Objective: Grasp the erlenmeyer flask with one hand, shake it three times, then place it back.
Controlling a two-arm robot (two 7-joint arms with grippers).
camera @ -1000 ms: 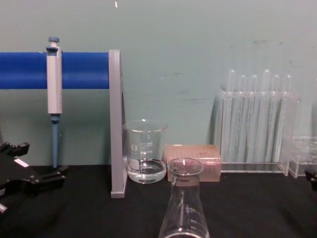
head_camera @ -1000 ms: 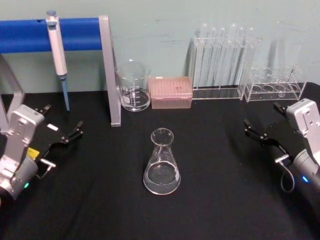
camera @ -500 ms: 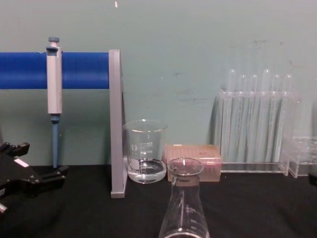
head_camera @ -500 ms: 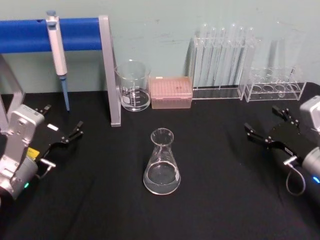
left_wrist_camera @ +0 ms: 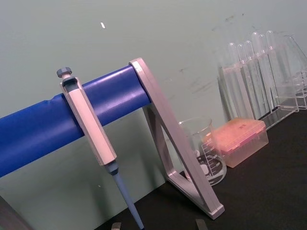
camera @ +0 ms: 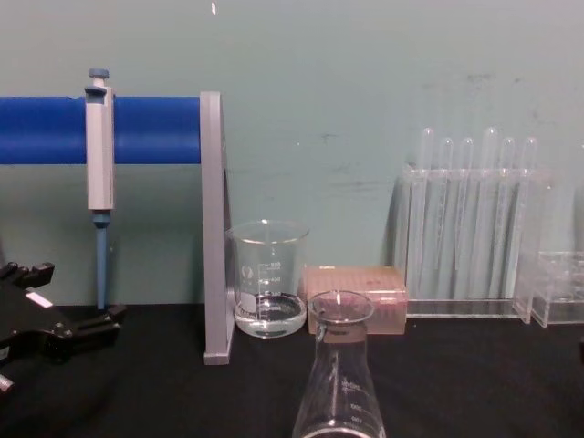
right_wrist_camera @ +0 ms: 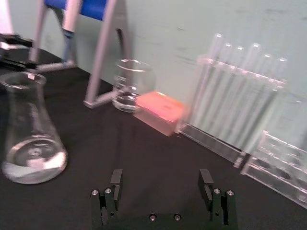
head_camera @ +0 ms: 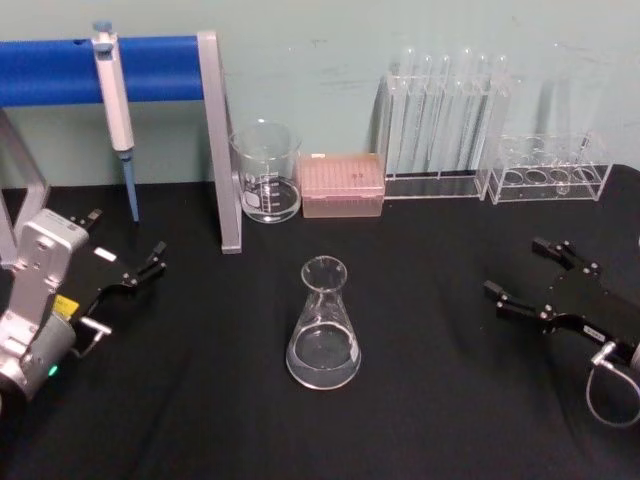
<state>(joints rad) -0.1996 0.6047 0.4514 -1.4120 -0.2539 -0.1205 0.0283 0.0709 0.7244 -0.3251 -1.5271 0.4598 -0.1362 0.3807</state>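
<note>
Head view puts the erlenmeyer flask (head_camera: 323,325) upright near the middle of the black bench (head_camera: 430,420). Its neck points straight up, a little clear liquid sits in the base, and nothing touches it.

The right gripper (head_camera: 516,268) hovers well apart from the flask, toward the bench's right edge. Its fingers (head_camera: 497,291) are spread wide around empty air and aim across the bench toward the flask. In the right wrist view the flask stands ahead of the open fingers and off to one side, not yet between them.

The left gripper (head_camera: 127,236) sits by the left edge, also open and empty, at about the same distance from the flask.

Because the flask's long axis is vertical, a sideways reach with the two fingers closing on the narrow neck looks like the fitting approach. The right arm appears better lined up for it.
</note>
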